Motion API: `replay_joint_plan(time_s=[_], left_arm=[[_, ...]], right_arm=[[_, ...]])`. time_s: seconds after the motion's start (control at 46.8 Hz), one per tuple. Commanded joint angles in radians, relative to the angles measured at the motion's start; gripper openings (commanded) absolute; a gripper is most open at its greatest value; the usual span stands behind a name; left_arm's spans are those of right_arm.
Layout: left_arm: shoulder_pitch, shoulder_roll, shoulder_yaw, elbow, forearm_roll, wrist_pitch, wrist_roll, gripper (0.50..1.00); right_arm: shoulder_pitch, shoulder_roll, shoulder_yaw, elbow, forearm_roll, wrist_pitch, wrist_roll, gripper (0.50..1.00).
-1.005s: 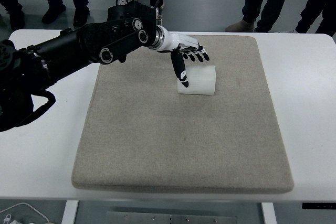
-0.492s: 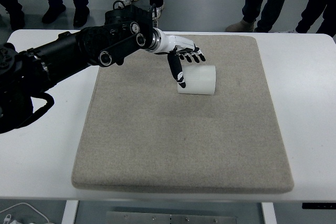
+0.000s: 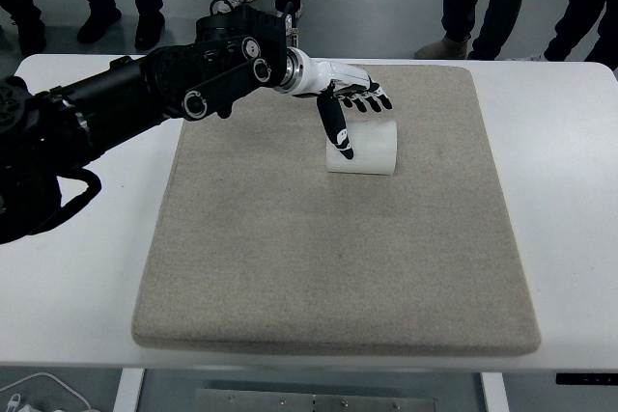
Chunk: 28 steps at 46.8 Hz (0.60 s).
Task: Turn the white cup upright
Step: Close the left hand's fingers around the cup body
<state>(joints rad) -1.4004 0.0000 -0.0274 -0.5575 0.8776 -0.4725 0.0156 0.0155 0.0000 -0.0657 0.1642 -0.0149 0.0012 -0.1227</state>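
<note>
Since half a second ago the left hand (image 3: 350, 108) moves back over the white cup (image 3: 363, 147), fingers spread, thumb against its side, gripping nothing. Cup lies sideways on the mat (image 3: 328, 267); flipping remains undone.

The cup (image 3: 365, 146) is plain white, nearly matching the white tabletop (image 3: 560, 190). Under it the mat (image 3: 328, 258) is a flecked grey-beige. The arm (image 3: 145, 94) is black with small white round marks, and the left robot hand (image 3: 350, 103) is white with black fingertips.
</note>
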Motion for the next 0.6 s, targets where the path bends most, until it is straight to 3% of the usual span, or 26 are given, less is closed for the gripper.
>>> replay_joint_plan(time_s=[0.0, 0.577], left_arm=[[0.001, 0.0, -0.002, -0.01, 0.001, 0.0, -0.012, 0.964], [0.011, 0.0, 0.009, -0.036, 0.011, 0.002, -0.017, 0.943]], right_arm=[[0.0, 0.0, 0.0, 0.0, 0.0, -0.001, 0.0, 0.93], [-0.002, 0.0, 0.001, 0.005, 0.0, -0.001, 0.0, 0.93]])
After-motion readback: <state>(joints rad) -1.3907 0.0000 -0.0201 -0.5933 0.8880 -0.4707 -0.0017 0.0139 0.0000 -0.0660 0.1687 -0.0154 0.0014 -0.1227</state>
